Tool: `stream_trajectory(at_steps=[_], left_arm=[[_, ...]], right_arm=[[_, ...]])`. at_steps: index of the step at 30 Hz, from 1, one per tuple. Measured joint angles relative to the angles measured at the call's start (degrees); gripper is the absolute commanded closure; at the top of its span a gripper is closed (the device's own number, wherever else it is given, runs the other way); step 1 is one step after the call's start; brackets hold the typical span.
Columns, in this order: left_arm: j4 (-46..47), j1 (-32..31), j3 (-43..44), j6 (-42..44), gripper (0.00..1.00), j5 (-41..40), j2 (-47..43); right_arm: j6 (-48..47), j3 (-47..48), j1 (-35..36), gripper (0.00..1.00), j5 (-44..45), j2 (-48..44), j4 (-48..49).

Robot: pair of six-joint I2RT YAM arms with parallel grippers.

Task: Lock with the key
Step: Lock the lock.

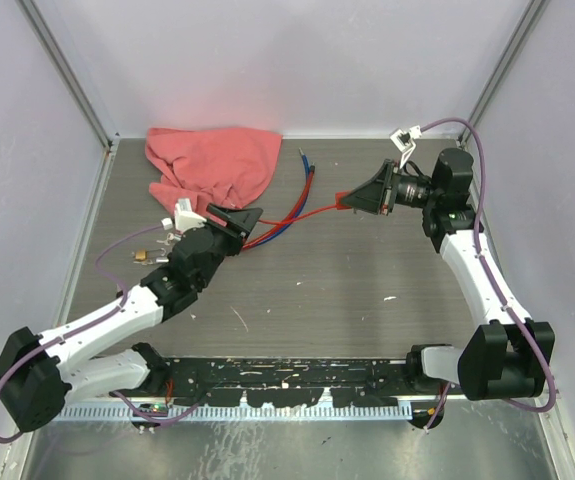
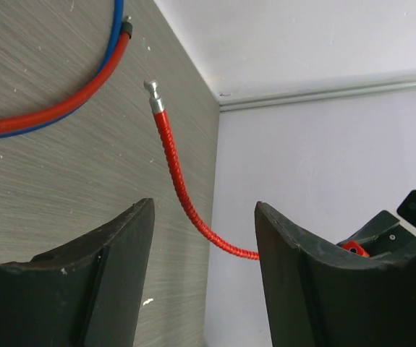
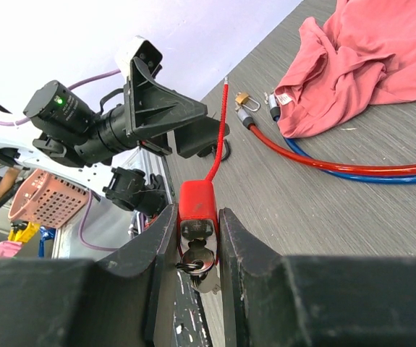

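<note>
Red cable padlock (image 3: 197,206) is sitting clamped in right fingers (image 3: 240,246); left fingers (image 2: 121,246) are standing apart; pink cloth (image 1: 217,160) is lying on grey surface (image 1: 367,290).

The lock (image 3: 197,204) looks like glossy red plastic, its ribbed cable (image 2: 181,191) metal-tipped, the table (image 1: 367,280) matt wood-grain.

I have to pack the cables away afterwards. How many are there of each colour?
Red cables: 2 (the thick red cable lying on the table, and the thin red cable of the red lock held in the right gripper)
Blue cables: 1 (the blue cable alongside the thick red one)
Total: 3
</note>
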Motion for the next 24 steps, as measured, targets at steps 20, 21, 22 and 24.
stream_trajectory(at_steps=[20,21,22,24], left_arm=[[2.60,0.00,2.03,5.33,1.00,-1.16,4.50],[3.26,0.00,2.03,6.36,1.00,-0.87,4.50],[4.28,0.04,2.03,8.28,1.00,-0.17,4.50],[6.19,0.13,2.03,12.24,1.00,1.73,4.50]], right_arm=[[1.03,-1.33,0.02,0.99,-0.39,0.00,1.51],[0.83,-1.40,0.02,0.99,-0.46,0.00,1.49],[0.33,-1.42,0.02,0.99,-0.74,0.00,1.42],[-1.79,-1.38,-0.04,0.99,-1.31,-0.07,0.70]])
